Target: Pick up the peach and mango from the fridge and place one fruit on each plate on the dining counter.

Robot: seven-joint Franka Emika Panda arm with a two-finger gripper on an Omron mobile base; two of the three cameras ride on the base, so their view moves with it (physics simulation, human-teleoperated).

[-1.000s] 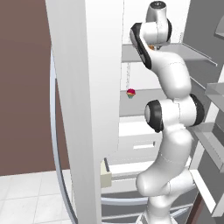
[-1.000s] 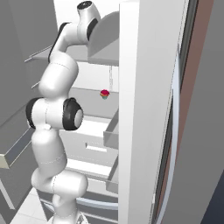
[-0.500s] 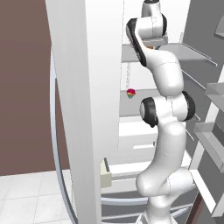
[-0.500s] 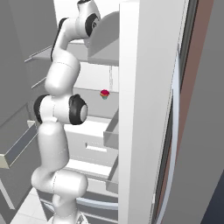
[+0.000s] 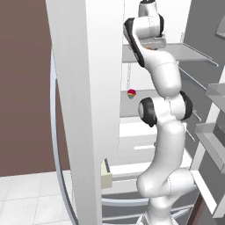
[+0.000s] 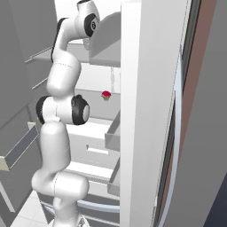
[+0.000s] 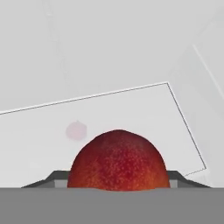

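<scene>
One fruit caught between our fingers

We reach high into the tall white-and-light-grey fridge (image 5: 83, 88), our arm stretched up toward its upper shelves. In the hand view a round red, speckled peach (image 7: 117, 161) sits between our fingers (image 7: 118, 180), their dark tips showing on either side of it, closed against it. Beyond the fingers lies a white inner shelf (image 7: 109, 118). Far below them a small red-topped item (image 5: 131, 93) rests on a lower shelf.

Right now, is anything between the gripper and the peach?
Nothing visible. In the hand view the peach sits right at the gripper, its dark fingertips flanking it on the white fridge shelf.
</scene>
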